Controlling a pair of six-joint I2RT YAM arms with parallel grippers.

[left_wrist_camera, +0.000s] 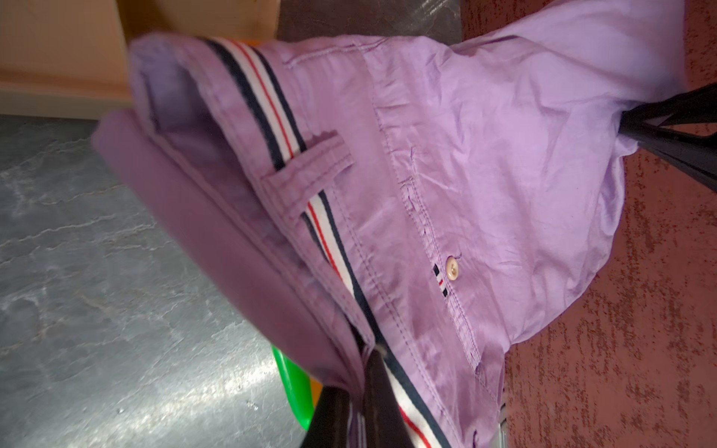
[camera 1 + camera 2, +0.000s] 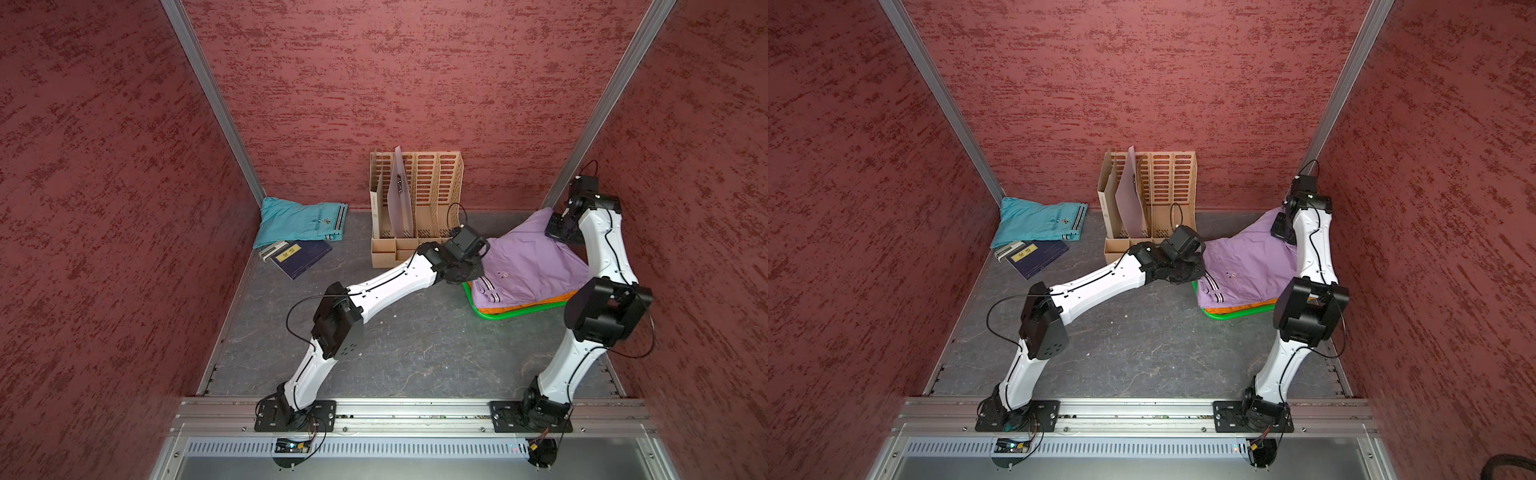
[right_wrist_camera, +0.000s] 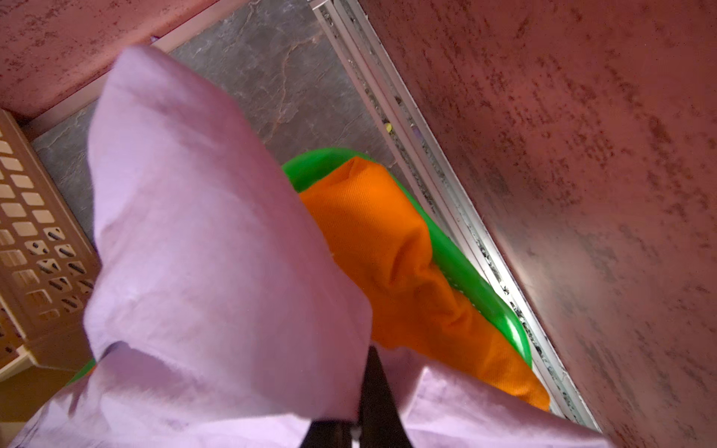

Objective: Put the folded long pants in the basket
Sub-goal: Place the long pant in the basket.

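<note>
1. The lilac pants (image 2: 536, 266) hang stretched between both claws above the basket (image 2: 519, 314). The left claw (image 2: 471, 272) is clenched on the striped waistband end, and the right claw (image 2: 559, 228) is clenched on the far end, held higher.
2. If 1 claw lets go before the other, the cloth would likely swing sideways and unfold.
3. The orange pants (image 3: 388, 240) already fill the basket and bulge over its rim, so the lilac pair could slide off onto the bench (image 2: 415, 353).
4. The left claw is just beside the file organizer (image 2: 415, 195) and the right arm is near the wall, so a wide move risks a bump.
5. The turquoise pants (image 2: 299, 222) lie well apart in the far corner, touching the dark blue booklet (image 2: 301, 257), which a later grab might snag.
</note>
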